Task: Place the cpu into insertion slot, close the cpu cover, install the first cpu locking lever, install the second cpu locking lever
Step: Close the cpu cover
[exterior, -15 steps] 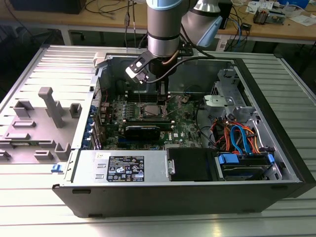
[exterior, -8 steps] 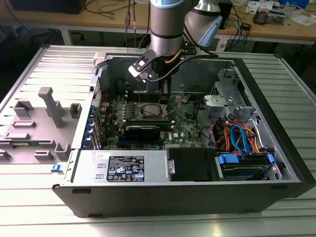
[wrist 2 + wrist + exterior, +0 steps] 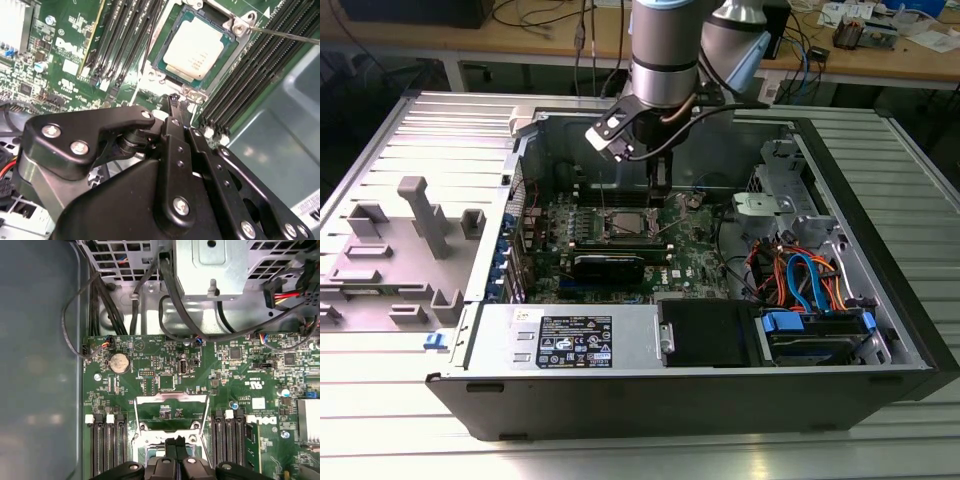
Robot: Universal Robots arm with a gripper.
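Two risks stand out, as I judge it. The cpu [image 3: 197, 47] already lies in the insertion slot [image 3: 239, 29], and the gripper [image 3: 174, 99], its jaws drawn together on nothing, hangs just beside the slot's edge. A careless descent could scrape the chip or the socket rim. The cpu cover [image 3: 172, 401] looks swung open on the slot's side toward the round battery [image 3: 118, 362], though I cannot tell whether it stands upright or leans back. A push at the wrong angle might therefore slip off its thin frame. A thin lever rod [image 3: 287, 36] juts out near one corner and could snag. Room is tight: memory slots [image 3: 106, 445] flank the socket, and cables [image 3: 800, 275] crowd the exterior view's right. The computer case [image 3: 650, 400] lies on a slatted metal table [image 3: 880, 450], level and firm.
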